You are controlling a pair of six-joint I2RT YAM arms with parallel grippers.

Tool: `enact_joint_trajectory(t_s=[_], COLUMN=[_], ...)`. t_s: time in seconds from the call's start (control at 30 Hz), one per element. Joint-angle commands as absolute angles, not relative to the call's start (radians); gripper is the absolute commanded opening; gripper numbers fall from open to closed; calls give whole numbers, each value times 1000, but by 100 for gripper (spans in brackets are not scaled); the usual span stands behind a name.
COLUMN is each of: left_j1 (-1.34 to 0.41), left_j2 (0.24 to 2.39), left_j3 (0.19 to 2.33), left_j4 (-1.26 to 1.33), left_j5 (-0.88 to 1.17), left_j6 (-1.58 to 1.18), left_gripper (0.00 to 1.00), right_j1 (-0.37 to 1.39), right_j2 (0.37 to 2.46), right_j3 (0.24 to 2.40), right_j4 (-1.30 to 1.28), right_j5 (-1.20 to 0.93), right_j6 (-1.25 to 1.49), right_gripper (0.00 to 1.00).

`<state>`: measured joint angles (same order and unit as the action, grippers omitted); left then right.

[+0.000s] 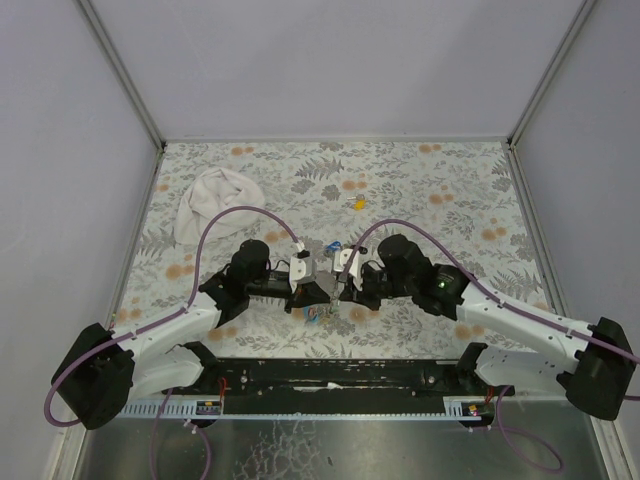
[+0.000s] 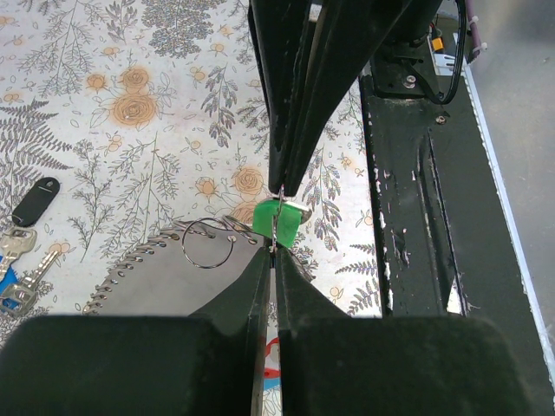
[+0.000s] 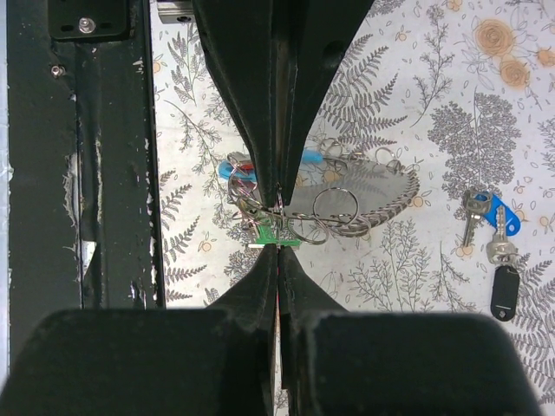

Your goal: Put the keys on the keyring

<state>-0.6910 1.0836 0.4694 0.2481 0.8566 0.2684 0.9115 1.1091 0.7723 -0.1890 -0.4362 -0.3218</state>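
Note:
My two grippers meet tip to tip at the middle of the table. The left gripper [image 2: 273,249] is shut on a thin metal ring of the keyring [image 2: 130,269], whose grey coil cord lies under it. My right gripper [image 3: 277,248] is shut on the green key [image 3: 277,235], which sits between both sets of fingertips against the rings [image 3: 334,208]. The keyring's light-blue piece [image 3: 232,170] and red bit lie just beyond. A blue key [image 3: 499,213] and a black key [image 3: 505,292] lie together apart on the table. The yellow key [image 1: 358,204] lies further back.
A white cloth bundle [image 1: 215,198] lies at the back left of the floral table. The black base rail [image 2: 408,217] runs along the near edge, close beside the grippers. Grey walls close in the table at the back and both sides.

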Motion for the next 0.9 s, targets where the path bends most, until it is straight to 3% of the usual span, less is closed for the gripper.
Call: enact_joint_trajectory(t_s=[0.0,0.87], left_j1=[-694,-693], left_j2=[1079,1068], left_j3=[479,484], left_j4=[323,332], left_j5=[882,925], left_j6=[304,336], left_gripper=[0,0], right_j1=[912,911], right_j2=[1051,1010], right_j3=[747,689], right_j4=[-135,-70], right_j5=[-423,-446], right_j6=[-315,-306], right_gripper=[0,0])
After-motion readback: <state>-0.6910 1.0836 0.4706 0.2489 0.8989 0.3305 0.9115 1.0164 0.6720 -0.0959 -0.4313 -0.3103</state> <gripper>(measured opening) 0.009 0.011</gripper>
